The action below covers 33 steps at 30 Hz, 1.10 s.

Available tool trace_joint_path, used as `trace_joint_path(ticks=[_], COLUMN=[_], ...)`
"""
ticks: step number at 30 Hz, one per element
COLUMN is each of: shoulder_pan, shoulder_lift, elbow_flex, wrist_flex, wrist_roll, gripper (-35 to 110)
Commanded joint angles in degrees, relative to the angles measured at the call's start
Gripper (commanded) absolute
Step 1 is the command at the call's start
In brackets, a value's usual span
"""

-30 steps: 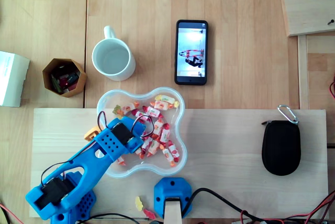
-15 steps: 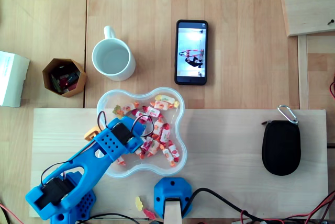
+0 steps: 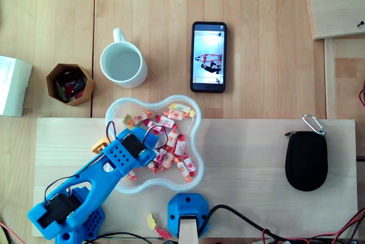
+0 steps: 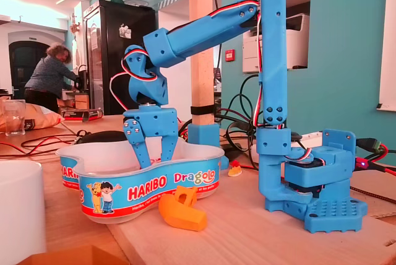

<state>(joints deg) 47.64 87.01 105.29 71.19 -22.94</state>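
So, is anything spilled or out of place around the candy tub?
Yes. Two unwrapped candies lie on the wooden board outside the tub, near the arm's base. An orange plastic piece also lies loose beside the tub.

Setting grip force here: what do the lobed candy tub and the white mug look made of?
The lobed translucent candy tub looks like thin glossy plastic: light passes through its milky wall. The white handled mug looks like glazed ceramic, thick-rimmed and smooth; plastic is possible.
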Motion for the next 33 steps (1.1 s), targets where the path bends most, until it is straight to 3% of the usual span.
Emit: trace_joint_path(ticks=[1, 33], shoulder_pan=[0.4, 0.4], shoulder_lift=[2.7, 12.1], elbow_flex=[-1.3, -6.4], wrist_flex=[0.8, 1.9], wrist_roll=[-0.9, 1.5], gripper=[-3, -3])
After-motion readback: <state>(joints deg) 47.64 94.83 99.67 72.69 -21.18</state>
